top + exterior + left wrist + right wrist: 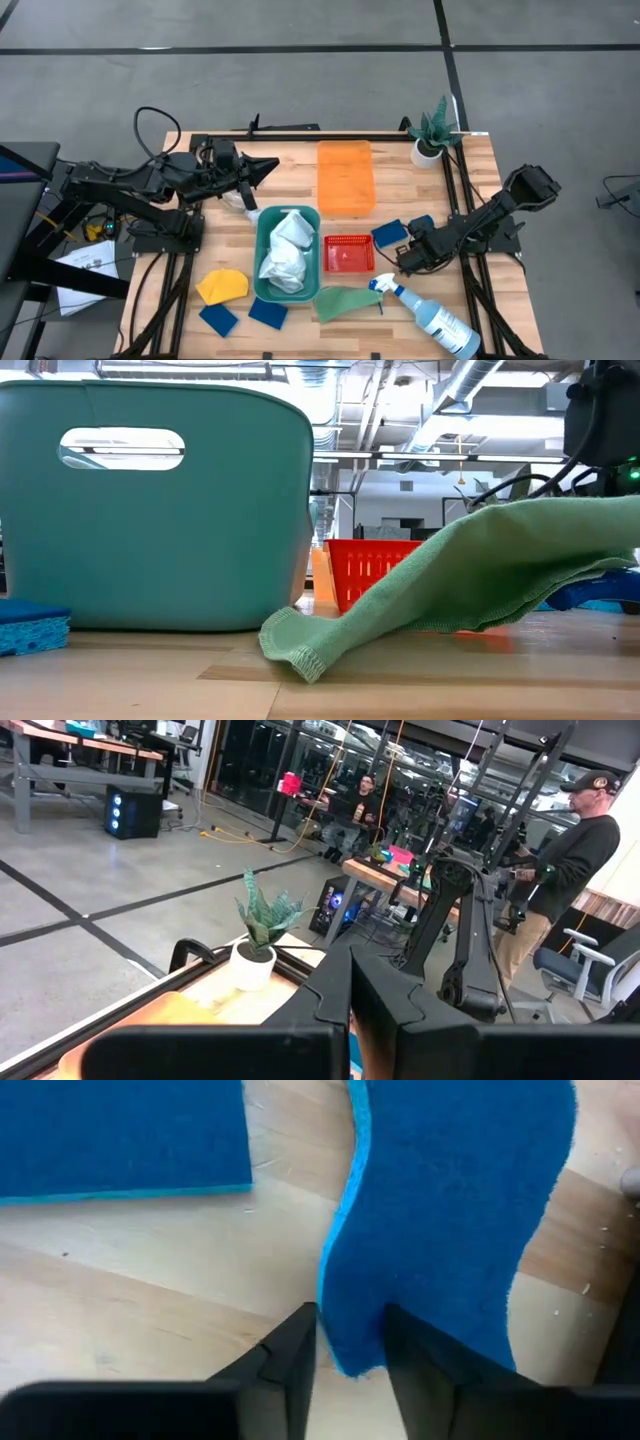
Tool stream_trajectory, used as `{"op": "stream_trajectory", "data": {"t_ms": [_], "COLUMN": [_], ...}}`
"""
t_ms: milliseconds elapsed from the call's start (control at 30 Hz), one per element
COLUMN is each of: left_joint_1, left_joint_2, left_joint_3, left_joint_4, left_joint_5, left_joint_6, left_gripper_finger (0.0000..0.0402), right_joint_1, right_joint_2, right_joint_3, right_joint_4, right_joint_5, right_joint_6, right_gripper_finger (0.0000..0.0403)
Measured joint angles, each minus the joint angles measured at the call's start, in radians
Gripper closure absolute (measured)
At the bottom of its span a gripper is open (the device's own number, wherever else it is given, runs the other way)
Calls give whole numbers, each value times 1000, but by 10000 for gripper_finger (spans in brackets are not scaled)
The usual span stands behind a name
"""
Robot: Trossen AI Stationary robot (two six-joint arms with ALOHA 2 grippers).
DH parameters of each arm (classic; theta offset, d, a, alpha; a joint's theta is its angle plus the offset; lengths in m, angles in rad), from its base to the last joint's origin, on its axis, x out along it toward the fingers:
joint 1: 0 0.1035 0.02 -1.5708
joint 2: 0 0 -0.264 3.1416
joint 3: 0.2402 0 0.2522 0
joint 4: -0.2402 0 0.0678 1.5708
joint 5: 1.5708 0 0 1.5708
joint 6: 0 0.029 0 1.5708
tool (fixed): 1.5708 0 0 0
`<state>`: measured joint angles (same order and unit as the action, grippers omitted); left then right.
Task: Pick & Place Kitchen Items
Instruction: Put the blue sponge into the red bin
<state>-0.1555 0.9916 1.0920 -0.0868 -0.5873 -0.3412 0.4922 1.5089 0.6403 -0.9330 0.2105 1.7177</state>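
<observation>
Where the worktop (300, 165) meets the red basket's (349, 254) right side, the right gripper (350, 1342) is closing on a wavy-edged blue sponge (450, 1210), plain and unlabelled; the left gripper (350, 1010) sits closed.

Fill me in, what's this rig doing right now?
The right gripper is down on the table, its fingers either side of a blue sponge's edge, beside the red basket. The left gripper hangs shut and empty behind the teal bin, which already holds white cloths.
</observation>
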Motion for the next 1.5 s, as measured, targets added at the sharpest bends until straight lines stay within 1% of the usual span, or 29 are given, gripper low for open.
{"op": "stream_trajectory", "data": {"t_ms": [200,233,333,433,567,733,800,900,967,1067,1167,1300,1500], "left_joint_1": [0,-1,-1,-1,-1,0,0,0,0,0,0,1,21], "left_joint_2": [0,0,0,0,0,0,0,2,15,49,103,174,261], "left_joint_3": [0,0,0,0,0,0,0,0,1,1,1,1,0], "left_joint_4": [0,0,0,0,-1,-32,-69,-121,-143,-159,-158,-158,-155], "left_joint_5": [0,0,0,0,0,0,0,1,20,90,162,210,316], "left_joint_6": [0,0,0,0,0,-8,-53,-180,-277,-374,-442,-589,-777], "left_gripper_finger": [401,401,401,401,401,401,401,401,401,394,376,338,271], "right_joint_1": [11,16,21,48,105,181,206,238,255,274,248,183,110], "right_joint_2": [-1,0,3,3,3,2,2,2,2,2,13,77,242], "right_joint_3": [7,12,42,106,230,412,476,563,615,686,743,829,1023], "right_joint_4": [-3,-7,-32,-81,-177,-344,-423,-530,-570,-569,-558,-548,-544], "right_joint_5": [1,2,-13,-13,22,103,137,191,243,346,393,413,480], "right_joint_6": [-4,-12,-15,-16,-16,-17,-26,-47,-105,-253,-385,-582,-802], "right_gripper_finger": [387,393,392,399,400,401,401,402,402,402,402,403,403]}}
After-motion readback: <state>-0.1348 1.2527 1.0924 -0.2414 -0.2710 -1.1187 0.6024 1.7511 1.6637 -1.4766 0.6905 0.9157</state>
